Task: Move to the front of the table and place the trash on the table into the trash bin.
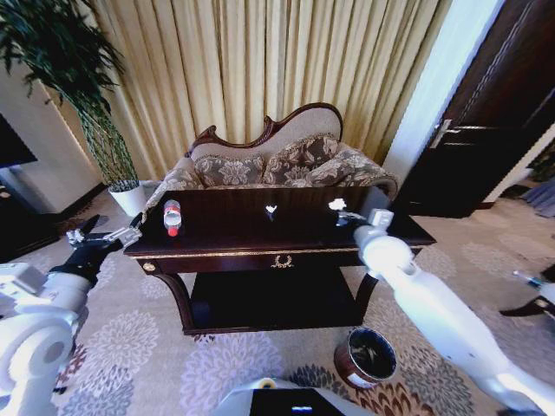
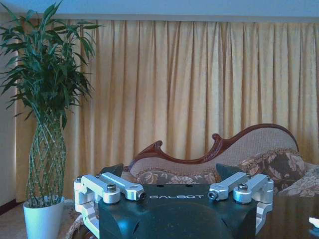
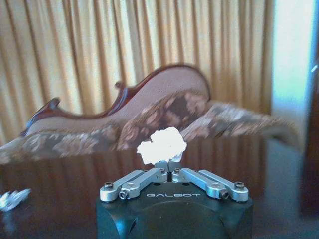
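Table (image 1: 260,238) stood before sofa (image 1: 286,160); bottle (image 1: 173,217) lying near its left end, scrap (image 1: 271,209) mid-top, bin (image 1: 367,357) on carpet by right leg. Right gripper (image 1: 340,211) over table's right part, pinching white wad (image 1: 337,204). Left gripper (image 1: 108,234) hung off left end.
Left wrist: fingers (image 2: 119,186) spread wide, plant (image 2: 45,124) beyond.
Right wrist: right gripper's tips pressed together on wad (image 3: 161,145); scrap (image 3: 12,198) lay apart on table (image 3: 75,189).

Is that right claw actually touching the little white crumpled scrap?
Touching. In the right wrist view the right gripper has its fingertips pinched together on the base of the small white crumpled paper scrap.
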You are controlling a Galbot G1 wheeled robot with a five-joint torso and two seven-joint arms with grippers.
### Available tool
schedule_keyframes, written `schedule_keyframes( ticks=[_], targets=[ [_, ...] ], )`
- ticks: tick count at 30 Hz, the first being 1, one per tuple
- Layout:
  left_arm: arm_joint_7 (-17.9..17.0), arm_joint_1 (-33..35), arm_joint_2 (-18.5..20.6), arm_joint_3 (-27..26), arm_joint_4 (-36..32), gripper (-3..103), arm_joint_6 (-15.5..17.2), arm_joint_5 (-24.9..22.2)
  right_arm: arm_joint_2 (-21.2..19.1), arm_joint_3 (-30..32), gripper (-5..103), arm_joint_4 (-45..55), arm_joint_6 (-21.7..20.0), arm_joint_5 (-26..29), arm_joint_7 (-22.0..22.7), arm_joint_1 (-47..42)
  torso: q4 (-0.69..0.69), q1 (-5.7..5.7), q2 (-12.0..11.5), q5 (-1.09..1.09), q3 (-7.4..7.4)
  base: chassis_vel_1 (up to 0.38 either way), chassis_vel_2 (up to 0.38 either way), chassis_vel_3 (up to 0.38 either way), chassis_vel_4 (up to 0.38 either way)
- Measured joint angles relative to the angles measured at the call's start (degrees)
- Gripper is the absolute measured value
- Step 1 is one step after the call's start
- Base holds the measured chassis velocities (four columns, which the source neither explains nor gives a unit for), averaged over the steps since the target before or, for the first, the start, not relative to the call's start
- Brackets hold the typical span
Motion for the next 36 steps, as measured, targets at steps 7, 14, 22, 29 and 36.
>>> schedule_keyframes(
  ticks=[7, 14, 22, 29, 36],
  targets=[
    [0.1, -0.1, 0.6, -0.7, 0.5, 100, -0.4, -0.2, -2.6, 6.8, 0, 8.1, 2.4, -5.5, 1.4, -7.7, 0.01, 0.0, 0.0, -0.01, 0.0, 0.0, 0.0, 0.0, 0.0],
    [0.2, -1.5, 2.5, -0.9, 1.4, 100, -0.6, -0.7, 1.1, 17.6, 0, 18.5, 2.0, -11.0, 1.0, -23.8, -0.03, 0.0, 0.0, 0.0, 0.0, 0.0, 0.0, 0.0, 0.0],
    [0.2, -2.0, 4.0, -0.9, 1.5, 100, -0.6, -1.3, 3.5, 22.0, 0, 24.0, 0.9, -11.8, 0.7, -30.7, 0.01, 0.0, 0.0, -0.02, 0.0, 0.0, 0.0, 0.0, 0.0],
    [0.2, -2.0, 4.4, 0.0, 1.3, 100, -0.5, -1.4, 6.4, 22.9, 0, 26.3, 0.6, -13.4, 0.8, -33.8, 0.0, 0.01, 0.0, -0.01, 0.01, 0.039, -0.037, -0.039, 0.044],
    [0.2, -3.1, 5.9, 1.0, 1.3, 100, -0.3, -1.8, 9.3, 24.0, 0, 27.8, 0.7, -15.9, 0.0, -37.0, -0.01, 0.01, 0.0, -0.02, 0.01, 0.167, -0.155, -0.159, 0.158]
  ],
)
